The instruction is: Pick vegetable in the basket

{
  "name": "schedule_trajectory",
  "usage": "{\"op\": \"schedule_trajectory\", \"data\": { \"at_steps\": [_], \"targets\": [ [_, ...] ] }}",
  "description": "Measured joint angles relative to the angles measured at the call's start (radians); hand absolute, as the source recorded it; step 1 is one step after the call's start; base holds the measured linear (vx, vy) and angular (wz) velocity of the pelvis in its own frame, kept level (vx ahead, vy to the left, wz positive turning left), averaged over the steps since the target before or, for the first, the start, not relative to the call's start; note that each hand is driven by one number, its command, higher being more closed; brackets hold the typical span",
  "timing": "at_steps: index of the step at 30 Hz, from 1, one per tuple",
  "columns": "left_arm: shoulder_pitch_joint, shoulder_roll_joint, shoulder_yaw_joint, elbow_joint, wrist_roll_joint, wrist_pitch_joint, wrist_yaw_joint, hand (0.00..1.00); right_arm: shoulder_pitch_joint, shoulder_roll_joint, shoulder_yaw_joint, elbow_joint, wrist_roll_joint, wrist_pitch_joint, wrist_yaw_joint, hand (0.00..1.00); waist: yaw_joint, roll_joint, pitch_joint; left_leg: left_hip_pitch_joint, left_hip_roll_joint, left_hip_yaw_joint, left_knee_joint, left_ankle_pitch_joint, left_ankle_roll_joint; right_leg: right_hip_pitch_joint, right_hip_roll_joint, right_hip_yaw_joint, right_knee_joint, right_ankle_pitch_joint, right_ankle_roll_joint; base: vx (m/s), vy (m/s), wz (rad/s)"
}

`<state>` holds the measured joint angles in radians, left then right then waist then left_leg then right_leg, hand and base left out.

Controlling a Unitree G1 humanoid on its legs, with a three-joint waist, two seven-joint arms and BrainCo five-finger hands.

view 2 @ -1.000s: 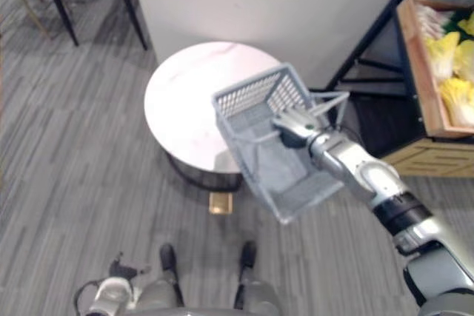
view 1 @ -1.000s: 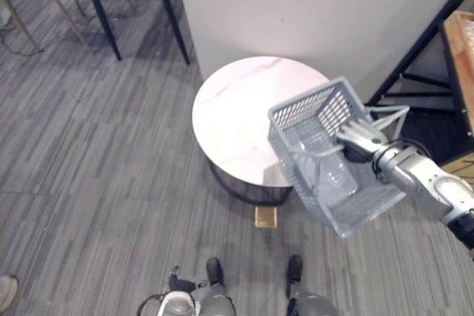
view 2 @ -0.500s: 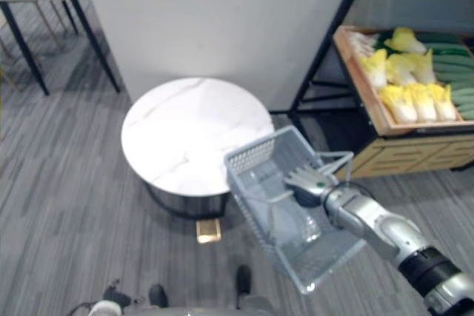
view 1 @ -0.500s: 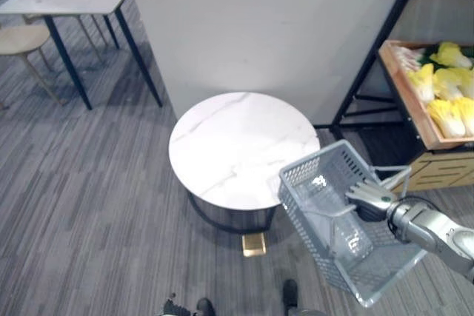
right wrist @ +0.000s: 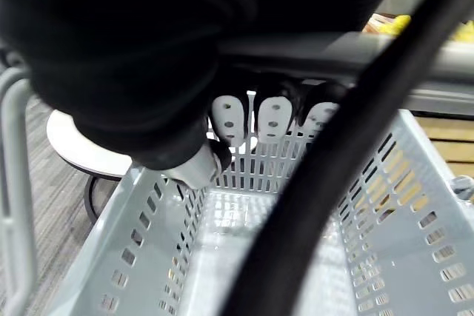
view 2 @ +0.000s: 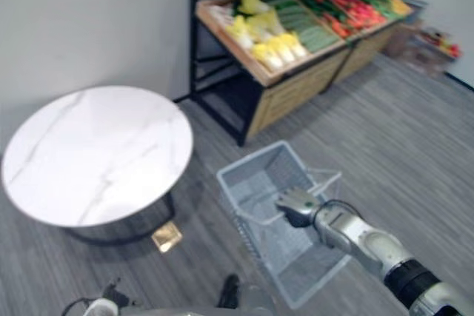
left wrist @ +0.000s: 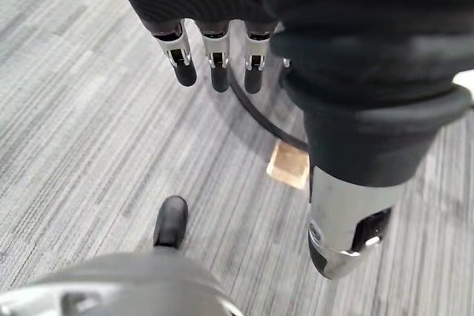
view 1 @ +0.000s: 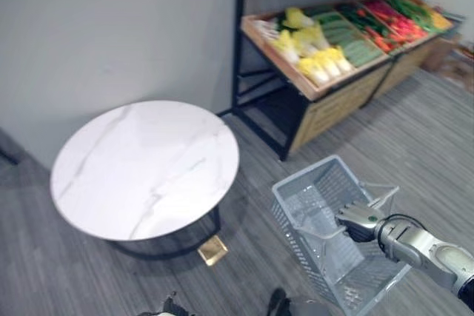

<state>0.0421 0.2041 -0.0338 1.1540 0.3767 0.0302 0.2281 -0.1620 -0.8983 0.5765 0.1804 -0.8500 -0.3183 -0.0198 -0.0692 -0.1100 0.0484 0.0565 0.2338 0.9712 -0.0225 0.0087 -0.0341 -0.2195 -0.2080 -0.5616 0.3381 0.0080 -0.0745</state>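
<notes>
My right hand is shut on one handle of a grey plastic basket and holds it tilted above the floor at the lower right. In the right wrist view my fingers curl round the handle bar, and the slotted basket wall lies past them with nothing inside. Vegetables fill a wooden shelf stand at the back right: yellow-green cabbages, green cucumbers and red ones. My left hand hangs over the floor with straight fingers, holding nothing.
A round white marble table stands to the left of the basket, against a grey wall. A small gold block lies on the floor under its edge. Grey plank floor stretches between the basket and the shelf stand.
The camera has swung to the right, bringing the whole vegetable stand into view. The basket stays in my right hand, now clear of the table and over the floor.
</notes>
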Motion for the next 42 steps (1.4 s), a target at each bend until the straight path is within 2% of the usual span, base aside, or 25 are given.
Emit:
{"op": "schedule_trajectory", "data": {
  "at_steps": [1,2,3,4,5,7,9,11,12,13,14,15,16,17,19,22,24,26,28,32,36,38,40,42],
  "targets": [
    [-0.002,0.005,0.001,-0.001,0.0,0.001,-0.004,0.0,-0.021,0.003,0.008,0.005,-0.001,0.0,0.005,1.0,0.002,-0.004,-0.002,0.001,0.001,0.039,0.009,0.0,0.0,0.025,-0.003,-0.007,-0.049,-0.016,0.023,-0.03,-0.112,-1.26],
    [-0.003,0.005,0.001,-0.001,0.001,0.001,-0.007,0.0,-0.052,0.003,0.019,0.008,-0.005,0.001,0.006,1.0,0.0,-0.015,-0.008,0.002,0.0,0.083,0.02,0.006,-0.009,0.041,0.01,-0.009,-0.126,-0.006,0.041,-0.04,-0.137,-1.04],
    [-0.003,0.002,0.001,0.0,0.001,0.001,-0.009,0.0,-0.063,0.003,0.02,0.012,-0.007,0.002,0.006,1.0,-0.002,-0.013,-0.006,0.004,-0.001,0.1,0.028,0.009,-0.015,0.051,0.022,-0.015,-0.167,-0.002,0.046,-0.06,-0.166,-0.97],
    [-0.005,-0.006,0.007,0.001,0.003,0.001,-0.013,0.0,-0.072,0.002,0.019,0.021,-0.008,0.009,0.006,1.0,-0.002,-0.004,-0.001,0.013,0.001,0.129,0.034,0.017,-0.029,0.077,0.053,0.001,-0.256,0.02,0.077,-0.09,-0.178,-0.76],
    [-0.007,-0.021,0.015,0.0,0.019,0.001,-0.016,0.0,-0.069,0.001,0.017,0.028,-0.008,0.019,0.007,1.0,-0.003,0.016,0.007,0.024,0.01,0.149,0.033,0.022,-0.035,0.103,0.085,0.016,-0.325,0.045,0.077,-0.11,-0.178,-0.62],
    [-0.009,-0.035,0.034,-0.002,0.04,0.001,-0.017,0.0,-0.045,0.0,0.005,0.032,-0.008,0.03,0.008,1.0,-0.007,0.033,0.015,0.037,0.026,0.165,0.036,0.029,-0.036,0.136,0.121,0.027,-0.399,0.071,0.078,-0.13,-0.156,-0.32],
    [-0.01,-0.036,0.042,-0.007,0.041,0.001,-0.017,0.0,-0.011,0.0,-0.021,0.031,-0.006,0.029,0.008,1.0,-0.007,0.046,0.016,0.031,0.072,0.168,0.109,0.02,-0.042,0.152,0.148,0.035,-0.434,0.069,0.071,-0.1,-0.115,-0.22],
    [-0.01,-0.035,0.061,-0.011,0.041,0.002,-0.016,0.0,-0.004,0.0,-0.021,0.029,-0.004,0.023,0.007,1.0,0.002,0.054,0.034,0.017,0.212,0.144,0.349,-0.019,-0.034,0.156,0.181,0.07,-0.422,0.051,0.046,-0.11,-0.028,-0.49],
    [-0.009,-0.034,0.064,-0.012,0.041,0.001,-0.015,0.0,-0.006,-0.001,-0.021,0.029,-0.004,0.022,0.007,1.0,0.009,0.057,0.038,0.015,0.245,0.126,0.411,-0.018,-0.033,0.158,0.188,0.088,-0.417,0.047,0.041,-0.06,-0.003,-0.81],
    [-0.007,-0.035,0.073,-0.011,0.041,0.001,-0.014,0.0,-0.015,-0.003,-0.02,0.031,-0.003,0.022,0.006,1.0,0.027,0.067,0.046,0.01,0.283,0.076,0.494,-0.012,-0.024,0.162,0.199,0.132,-0.404,0.044,0.035,0.02,0.007,-1.28],
    [0.006,-0.04,0.08,-0.011,0.04,-0.002,-0.004,0.0,-0.042,-0.006,-0.017,0.036,-0.003,0.023,0.006,1.0,0.045,0.078,0.065,-0.03,0.295,-0.086,0.599,-0.02,-0.026,0.164,0.211,0.211,-0.39,0.048,0.036,0.03,0.019,-1.37],
    [0.01,-0.044,0.081,-0.01,0.04,-0.003,0.001,0.0,-0.056,-0.006,-0.015,0.039,-0.003,0.025,0.006,1.0,0.047,0.086,0.069,-0.047,0.272,-0.17,0.621,-0.05,-0.043,0.164,0.209,0.238,-0.388,0.05,0.039,0.02,0.04,-1.56],
    [0.024,-0.052,0.081,-0.019,0.037,-0.015,0.008,0.0,-0.095,-0.006,0.006,0.054,0.001,0.029,0.005,1.0,0.049,0.091,0.071,-0.073,0.2,-0.303,0.62,-0.108,-0.066,0.149,0.205,0.306,-0.381,0.053,0.043,0.0,0.047,-1.58],
    [0.041,-0.057,0.081,-0.021,0.035,-0.028,0.01,0.0,-0.139,-0.006,0.039,0.078,0.004,0.028,0.005,1.0,0.057,0.094,0.073,-0.082,0.132,-0.391,0.595,-0.15,-0.073,0.136,0.207,0.361,-0.38,0.055,0.047,0.0,0.047,-1.62],
    [0.051,-0.058,0.08,-0.02,0.032,-0.029,0.01,0.0,-0.157,-0.008,0.054,0.09,0.003,0.03,0.004,1.0,0.064,0.097,0.079,-0.091,0.059,-0.473,0.51,-0.175,-0.071,0.133,0.215,0.405,-0.391,0.055,0.047,0.01,0.044,-1.28],
    [0.047,-0.071,0.08,-0.022,0.032,-0.029,0.01,0.0,-0.157,-0.018,0.056,0.09,0.004,0.033,0.002,1.0,0.062,0.12,0.101,-0.106,0.015,-0.564,0.305,-0.166,-0.071,0.114,0.237,0.43,-0.383,0.064,0.061,-0.03,0.081,-0.93],
    [0.039,-0.076,0.08,-0.023,0.033,-0.029,0.01,0.0,-0.157,-0.027,0.056,0.09,0.003,0.035,0.0,1.0,0.062,0.139,0.106,-0.125,-0.003,-0.613,0.216,-0.125,-0.071,0.093,0.241,0.446,-0.378,0.074,0.075,-0.05,0.124,-0.59],
    [0.039,-0.077,0.08,-0.028,0.04,-0.029,0.01,0.0,-0.141,-0.031,0.056,0.09,0.004,0.033,-0.003,1.0,0.047,0.137,0.108,-0.137,-0.044,-0.619,0.19,-0.122,-0.07,0.088,0.215,0.476,-0.407,0.099,0.11,0.03,0.197,-0.22],
    [0.034,-0.076,0.078,-0.028,0.04,-0.028,0.011,0.0,-0.13,-0.034,0.049,0.092,0.004,0.028,-0.007,1.0,0.044,0.134,0.109,-0.141,-0.075,-0.615,0.181,-0.118,-0.051,0.086,0.187,0.484,-0.436,0.127,0.13,0.07,0.213,0.12],
    [0.027,-0.076,0.036,-0.029,0.073,-0.027,0.012,0.0,-0.087,-0.025,0.013,0.112,0.004,0.022,-0.015,1.0,0.048,0.141,0.106,-0.131,-0.135,-0.628,0.155,-0.121,-0.03,0.093,0.138,0.478,-0.444,0.156,0.14,0.09,0.199,0.18],
    [0.024,-0.061,-0.011,-0.028,0.078,-0.027,0.01,0.0,-0.034,-0.008,-0.048,0.112,0.004,0.025,-0.021,1.0,0.049,0.138,0.106,-0.085,-0.167,-0.622,0.127,-0.136,-0.004,0.117,0.116,0.49,-0.436,0.145,0.158,0.09,0.149,-0.06],
    [0.021,-0.055,-0.035,-0.028,0.077,-0.027,0.008,0.0,-0.028,0.011,-0.076,0.12,0.003,0.034,-0.023,1.0,0.048,0.137,0.106,-0.075,-0.174,-0.595,0.127,-0.152,0.013,0.059,0.112,0.517,-0.323,0.101,0.172,0.02,0.132,-0.41],
    [0.019,-0.046,-0.061,-0.023,0.077,-0.026,0.005,0.0,-0.039,0.052,-0.092,0.149,0.003,0.055,-0.024,1.0,0.048,0.135,0.109,-0.052,-0.173,-0.551,0.115,-0.165,0.029,-0.063,0.113,0.526,-0.094,0.081,0.154,-0.01,0.172,-0.58],
    [0.016,-0.04,-0.09,-0.018,0.077,-0.026,0.004,0.0,-0.039,0.066,-0.092,0.157,0.003,0.061,-0.024,1.0,0.038,0.127,0.122,0.004,-0.19,-0.54,0.09,-0.177,0.045,-0.115,0.093,0.496,0.08,0.068,0.134,-0.01,0.13,-0.24]
  ]
}}
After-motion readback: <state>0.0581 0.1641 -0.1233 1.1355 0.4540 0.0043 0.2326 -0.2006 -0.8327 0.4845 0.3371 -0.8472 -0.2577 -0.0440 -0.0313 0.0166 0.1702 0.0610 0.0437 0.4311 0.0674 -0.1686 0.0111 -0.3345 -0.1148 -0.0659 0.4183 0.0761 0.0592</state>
